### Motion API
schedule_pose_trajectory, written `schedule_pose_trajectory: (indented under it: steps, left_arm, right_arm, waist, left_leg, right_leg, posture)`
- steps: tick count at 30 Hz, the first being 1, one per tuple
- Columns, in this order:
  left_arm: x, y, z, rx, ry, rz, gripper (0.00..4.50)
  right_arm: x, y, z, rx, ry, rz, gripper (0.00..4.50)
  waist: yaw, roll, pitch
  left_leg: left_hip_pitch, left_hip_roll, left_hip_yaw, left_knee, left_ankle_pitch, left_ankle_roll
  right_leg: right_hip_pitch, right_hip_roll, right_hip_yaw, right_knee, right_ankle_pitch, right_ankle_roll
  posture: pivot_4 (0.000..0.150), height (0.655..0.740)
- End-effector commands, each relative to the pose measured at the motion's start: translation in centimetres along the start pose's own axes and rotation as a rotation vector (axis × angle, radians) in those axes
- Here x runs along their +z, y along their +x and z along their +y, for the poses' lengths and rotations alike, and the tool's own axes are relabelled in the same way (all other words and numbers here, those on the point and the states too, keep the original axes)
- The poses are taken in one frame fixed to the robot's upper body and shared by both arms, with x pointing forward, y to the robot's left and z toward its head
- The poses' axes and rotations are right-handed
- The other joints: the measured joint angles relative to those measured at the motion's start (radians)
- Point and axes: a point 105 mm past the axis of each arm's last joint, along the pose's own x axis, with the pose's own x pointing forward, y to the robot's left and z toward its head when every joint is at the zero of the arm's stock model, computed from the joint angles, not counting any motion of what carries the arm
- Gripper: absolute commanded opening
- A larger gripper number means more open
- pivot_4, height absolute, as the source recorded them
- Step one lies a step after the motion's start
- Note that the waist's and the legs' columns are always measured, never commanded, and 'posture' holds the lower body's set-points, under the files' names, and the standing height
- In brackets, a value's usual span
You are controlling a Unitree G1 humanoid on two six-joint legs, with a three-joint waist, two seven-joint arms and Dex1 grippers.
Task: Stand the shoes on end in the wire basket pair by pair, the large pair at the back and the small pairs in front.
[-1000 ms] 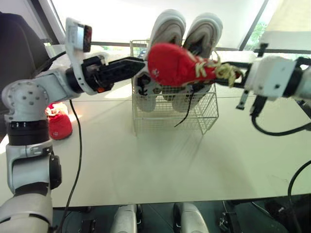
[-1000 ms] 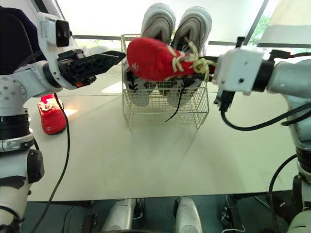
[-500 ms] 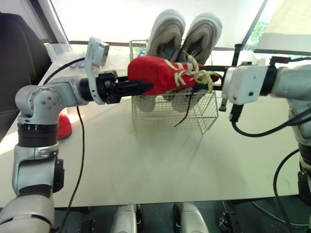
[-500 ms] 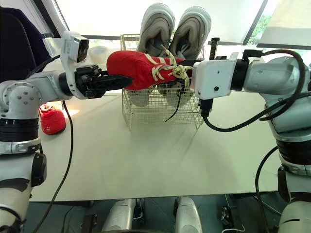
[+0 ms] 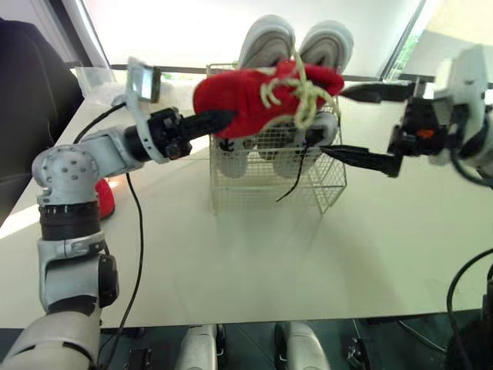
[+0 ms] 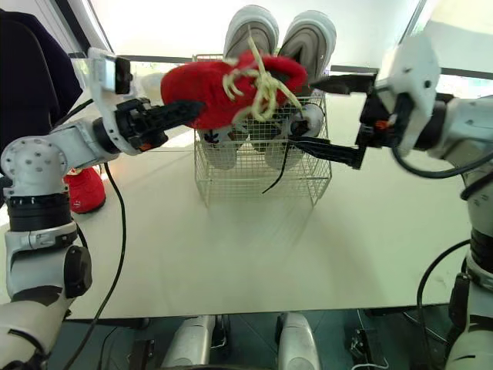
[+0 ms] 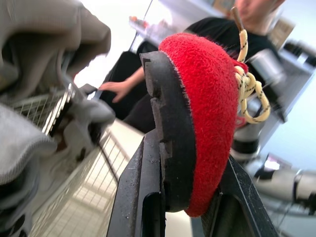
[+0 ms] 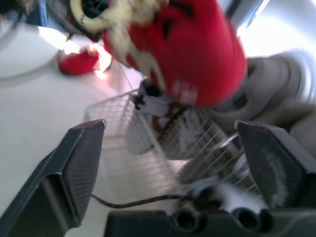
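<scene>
Sneaker [image 5: 258, 96] clamped in left claw [image 5: 223, 119] hides much of 2 grey shoes [image 5: 330, 45].

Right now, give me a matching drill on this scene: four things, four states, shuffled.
Things:
1. left gripper
2. right gripper
3. grey pair
4. spare red shoe

States:
A. standing on end in the basket
B. open, holding nothing
C. lying on the table beside the left arm
D. shut on the raised red shoe

Pairs: 1-D, 2-B, 3-A, 4-C
</scene>
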Motion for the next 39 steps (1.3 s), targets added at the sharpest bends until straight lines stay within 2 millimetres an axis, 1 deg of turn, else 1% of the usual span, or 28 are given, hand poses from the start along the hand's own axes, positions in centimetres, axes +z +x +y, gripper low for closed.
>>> schedule_pose_trajectory:
  steps: [1,4,5,7,9,14,19,20,21,22,23,24,25,28,29,30,32,33,34,36,37,38,39]
  left_arm:
    - [0.7,0.3,-2.1,-0.075,0.033,-0.065,0.26]
    - [0.1,0.6,-2.2,-0.077,0.026,-0.074,0.26]
    - [-0.1,0.7,-2.1,-0.074,0.019,-0.078,0.26]
    - [-0.4,0.9,-1.9,-0.063,0.014,-0.083,0.26]
    - [-0.6,1.1,-1.7,-0.053,0.015,-0.087,0.26]
    - [-0.8,1.2,-1.5,-0.037,0.021,-0.092,0.26]
    - [-1.0,1.3,-1.3,-0.018,0.027,-0.093,0.26]
    - [-1.0,1.3,-1.3,-0.014,0.027,-0.095,0.26]
    - [-1.0,1.3,-1.2,-0.012,0.028,-0.096,0.26]
    - [-1.1,1.3,-1.2,-0.007,0.029,-0.094,0.26]
    - [-1.2,1.3,-1.1,-0.004,0.031,-0.091,0.26]
    - [-1.4,1.3,-1.1,0.001,0.032,-0.083,0.26]
    - [-1.6,1.3,-1.1,0.005,0.032,-0.073,0.26]
    - [-2.1,1.2,-1.0,0.020,0.024,-0.049,0.26]
    - [-2.3,1.1,-0.8,0.030,0.016,-0.038,0.26]
    - [-2.4,1.1,-0.7,0.041,0.004,-0.029,0.26]
    - [-2.5,0.8,-0.7,0.044,-0.017,-0.015,1.28]
    - [-2.4,0.7,-0.7,0.047,-0.021,-0.006,1.61]
    - [-2.3,0.5,-0.7,0.052,-0.015,0.003,2.08]
    - [-2.0,0.0,-0.7,0.080,0.033,0.029,3.18]
    - [-1.8,-0.4,-0.6,0.096,0.051,0.044,3.64]
    - [-1.7,-0.7,-0.6,0.109,0.067,0.058,4.20]
    - [-1.5,-1.2,-0.6,0.120,0.087,0.072,4.45]
  right_arm:
    - [-0.2,0.4,1.0,0.003,0.280,-0.164,4.50]
    - [-0.4,1.8,1.5,0.000,0.426,-0.260,4.50]
    - [-0.2,2.7,1.7,0.006,0.475,-0.312,4.50]
    - [1.0,4.3,2.1,0.026,0.552,-0.418,4.50]
    - [2.2,5.3,2.4,0.043,0.607,-0.499,4.50]
    - [3.0,6.9,3.6,0.067,0.643,-0.528,4.50]
    - [3.3,7.6,3.6,0.072,0.673,-0.546,4.50]
    - [3.3,7.8,3.7,0.075,0.680,-0.547,3.98]
    - [3.3,7.9,3.7,0.077,0.683,-0.550,3.71]
    - [3.4,7.9,3.7,0.081,0.686,-0.557,3.14]
    - [3.6,7.9,3.7,0.083,0.690,-0.566,2.84]
    - [3.7,7.9,3.6,0.083,0.695,-0.577,2.23]
    - [3.8,7.9,3.5,0.082,0.699,-0.584,1.73]
    - [4.1,7.8,3.3,0.080,0.698,-0.588,0.62]
    - [4.0,7.8,3.2,0.075,0.695,-0.582,0.37]
    - [4.0,7.8,3.1,0.071,0.691,-0.575,0.35]
    - [4.1,7.7,2.9,0.066,0.671,-0.559,0.35]
    - [4.2,7.5,2.7,0.065,0.659,-0.551,0.35]
    - [4.3,7.3,2.5,0.064,0.645,-0.542,0.35]
    - [4.5,6.7,2.0,0.069,0.597,-0.509,0.35]
    - [4.4,6.2,1.6,0.067,0.554,-0.470,0.35]
    - [4.3,5.7,1.1,0.062,0.514,-0.431,0.35]
    - [3.9,5.2,0.4,0.050,0.460,-0.370,0.35]
  waist:
    - [-0.002,0.000,0.000]
    - [-0.004,0.000,0.000]
    - [-0.003,0.000,0.000]
    - [-0.005,0.000,0.000]
    - [-0.005,0.001,0.000]
    - [0.002,0.000,0.000]
    - [-0.003,0.000,0.000]
    - [-0.004,0.001,0.000]
    - [-0.004,0.001,0.000]
    - [-0.004,0.001,0.000]
    - [-0.004,0.001,0.000]
    - [-0.003,0.000,0.000]
    - [-0.003,0.000,0.000]
    - [-0.003,0.001,0.000]
    - [-0.003,0.001,0.000]
    - [-0.003,0.001,0.000]
    - [-0.003,0.001,0.000]
    - [-0.002,0.001,0.000]
    - [-0.002,0.001,0.000]
    - [-0.003,0.001,0.000]
    - [-0.003,0.001,0.000]
    - [-0.003,0.001,0.000]
    - [-0.002,0.001,0.000]
  left_leg:
    - [0.001,0.000,0.000,0.000,0.000,0.000]
    - [0.002,0.000,0.000,-0.001,0.000,0.000]
    - [0.003,0.000,0.000,-0.001,0.000,0.000]
    - [0.003,0.000,0.000,-0.001,0.000,0.000]
    - [0.003,0.000,0.000,-0.001,0.000,0.000]
    - [0.001,0.000,0.000,-0.001,0.000,0.000]
    - [0.001,0.000,0.000,-0.001,0.000,0.001]
    - [0.001,0.000,0.000,-0.001,0.000,0.001]
    - [0.001,0.000,0.000,-0.001,0.000,0.001]
    - [0.001,0.000,0.000,-0.001,0.000,0.001]
    - [0.001,0.000,0.000,-0.001,0.000,0.001]
    - [0.001,0.000,0.000,-0.001,0.000,0.001]
    - [0.001,0.000,0.000,-0.001,0.000,0.001]
    - [0.001,0.000,0.000,-0.001,0.000,0.001]
    - [0.001,0.000,0.000,-0.001,0.000,0.001]
    - [0.001,0.000,0.000,-0.001,0.000,0.001]
    - [0.001,0.000,0.000,-0.001,0.000,0.001]
    - [0.001,0.000,0.000,-0.001,0.000,0.001]
    - [0.001,0.000,0.000,-0.001,0.000,0.001]
    - [0.000,0.000,0.000,-0.001,0.000,0.001]
    - [0.000,0.000,0.000,-0.001,-0.001,0.001]
    - [0.000,0.000,0.000,-0.002,-0.001,0.001]
    - [0.000,0.000,0.000,-0.002,-0.001,0.000]
  right_leg:
    - [0.000,0.000,0.000,0.000,0.000,0.000]
    - [0.001,0.000,0.000,0.001,0.000,0.000]
    - [0.002,0.000,0.000,0.001,0.000,0.000]
    - [0.002,0.000,0.000,0.001,0.000,0.000]
    - [0.001,0.000,0.000,0.002,0.000,0.001]
    - [0.002,0.000,0.000,0.000,0.000,0.001]
    - [0.002,0.001,0.000,-0.001,0.000,0.000]
    - [0.002,0.001,0.000,-0.001,0.000,0.000]
    - [0.002,0.001,0.000,-0.001,0.000,0.000]
    - [0.002,0.001,0.000,-0.001,0.000,0.000]
    - [0.002,0.001,0.000,-0.001,0.000,0.000]
    - [0.002,0.001,0.000,-0.001,0.000,0.000]
    - [0.002,0.001,0.000,-0.001,0.000,0.000]
    - [0.002,0.001,0.000,-0.001,0.000,0.000]
    - [0.002,0.001,0.000,-0.001,-0.001,-0.001]
    - [0.002,0.001,0.000,-0.001,-0.001,-0.002]
    - [0.002,0.001,0.000,-0.001,-0.001,-0.002]
    - [0.002,0.001,0.000,-0.001,-0.001,-0.002]
    - [0.002,0.001,0.000,-0.001,-0.001,-0.002]
    - [0.001,0.001,0.000,-0.002,-0.002,-0.003]
    - [0.001,0.001,0.000,-0.002,-0.002,-0.003]
    - [0.000,0.001,0.000,-0.002,-0.002,-0.003]
    - [0.000,0.001,0.000,-0.003,-0.002,-0.003]
  posture:
    - [0.150,0.7400]
    - [0.150,0.7400]
    - [0.150,0.7400]
    - [0.150,0.7400]
    - [0.150,0.7400]
    - [0.150,0.7400]
    - [0.150,0.7400]
    - [0.150,0.7400]
    - [0.150,0.7400]
    - [0.150,0.7400]
    - [0.150,0.7400]
    - [0.150,0.7400]
    - [0.150,0.7400]
    - [0.150,0.7400]
    - [0.150,0.7400]
    - [0.150,0.7400]
    - [0.150,0.7400]
    - [0.150,0.7400]
    - [0.150,0.7400]
    - [0.150,0.7400]
    - [0.150,0.7400]
    - [0.150,0.7400]
    - [0.150,0.7400]
